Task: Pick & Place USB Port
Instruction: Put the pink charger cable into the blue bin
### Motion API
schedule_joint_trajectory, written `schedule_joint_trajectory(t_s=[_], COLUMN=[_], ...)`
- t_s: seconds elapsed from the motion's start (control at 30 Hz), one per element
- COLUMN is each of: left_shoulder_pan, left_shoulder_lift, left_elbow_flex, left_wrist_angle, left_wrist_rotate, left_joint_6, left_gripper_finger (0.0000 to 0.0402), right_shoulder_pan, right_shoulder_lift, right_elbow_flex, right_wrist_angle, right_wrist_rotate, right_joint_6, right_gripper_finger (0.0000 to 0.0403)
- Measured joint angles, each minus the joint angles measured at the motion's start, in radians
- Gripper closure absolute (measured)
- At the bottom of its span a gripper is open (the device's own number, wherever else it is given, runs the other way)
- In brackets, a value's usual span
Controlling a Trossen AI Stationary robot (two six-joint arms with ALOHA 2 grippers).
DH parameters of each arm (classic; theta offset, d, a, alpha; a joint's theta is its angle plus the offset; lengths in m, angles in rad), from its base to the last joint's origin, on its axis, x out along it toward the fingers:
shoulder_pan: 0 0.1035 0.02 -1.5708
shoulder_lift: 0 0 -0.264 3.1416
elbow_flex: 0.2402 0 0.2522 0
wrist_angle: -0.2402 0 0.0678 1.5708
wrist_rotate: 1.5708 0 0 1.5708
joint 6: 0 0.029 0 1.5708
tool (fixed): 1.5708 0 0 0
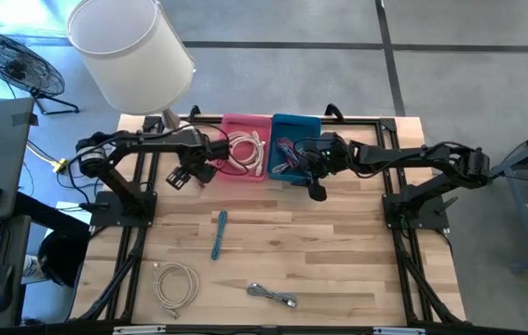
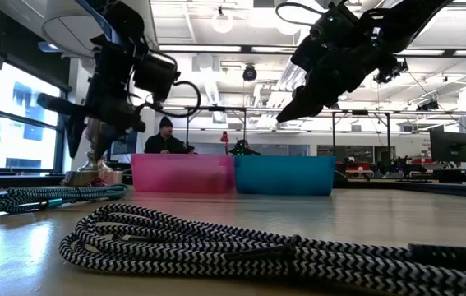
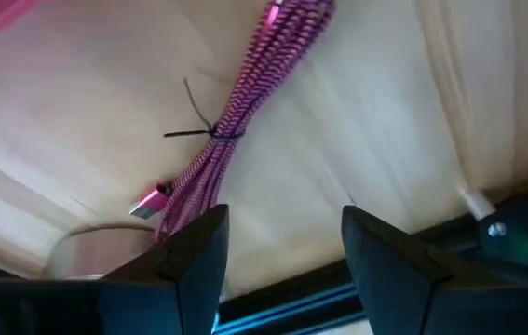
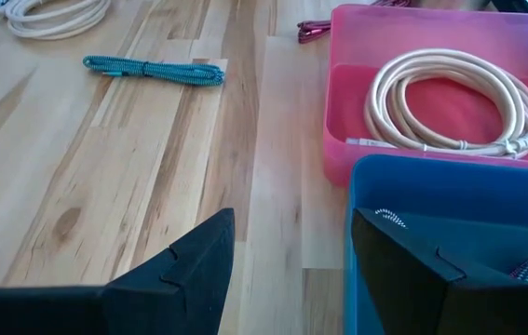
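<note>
Already a cream cable [image 1: 243,151] lies coiled in the pink bin [image 1: 243,123] and cables fill the blue bin [image 1: 296,126], while the teal cable [image 1: 219,233], a pale coil [image 1: 174,283] and a grey cable [image 1: 273,295] wait nearer on the wooden table [image 1: 338,251]. Both the left gripper [image 1: 182,177] and the right gripper [image 1: 314,186] hover spread and empty by the bins; a magenta cable [image 3: 236,112] lies under the left. Beyond is an open workshop with a seated person [image 2: 165,138].

I see a pale wooden table [image 1: 338,242] carrying a pink bin [image 1: 245,126] beside a blue bin [image 1: 293,123], with a cream-white coiled cable [image 4: 450,98] inside the pink one. A teal braided cable [image 1: 219,233], a cream coil [image 1: 174,284] and a black-and-white woven cable [image 2: 241,247] lie on the wood. A magenta cable [image 3: 236,121] with fine dark striping lies beneath my dark left arm's fingers [image 3: 189,270].
</note>
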Motion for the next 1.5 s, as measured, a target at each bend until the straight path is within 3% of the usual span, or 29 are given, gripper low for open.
schedule_joint_trajectory(t_s=[0.3, 1.3, 1.5], left_shoulder_pan=[0.054, 0.06, 0.057], left_shoulder_lift=[0.0, 0.0, -0.004], left_elbow_flex=[-0.021, -0.206, -0.245], left_wrist_angle=[0.089, 0.396, 0.45], left_wrist_rotate=[0.042, 0.049, -0.046], left_joint_6=[0.053, 0.166, 0.147], left_gripper_finger=[0.0197, 0.0197, 0.0217], right_shoulder_pan=[0.0, 0.031, 0.032], right_shoulder_lift=[0.0, 0.0, 0.0], right_elbow_flex=[0.0, 0.0, 0.0], right_wrist_angle=[0.001, 0.023, 0.025], right_wrist_rotate=[0.0, 0.001, 0.003], right_joint_6=[-0.001, -0.001, -0.001], right_gripper_finger=[0.0194, 0.0194, 0.0194])
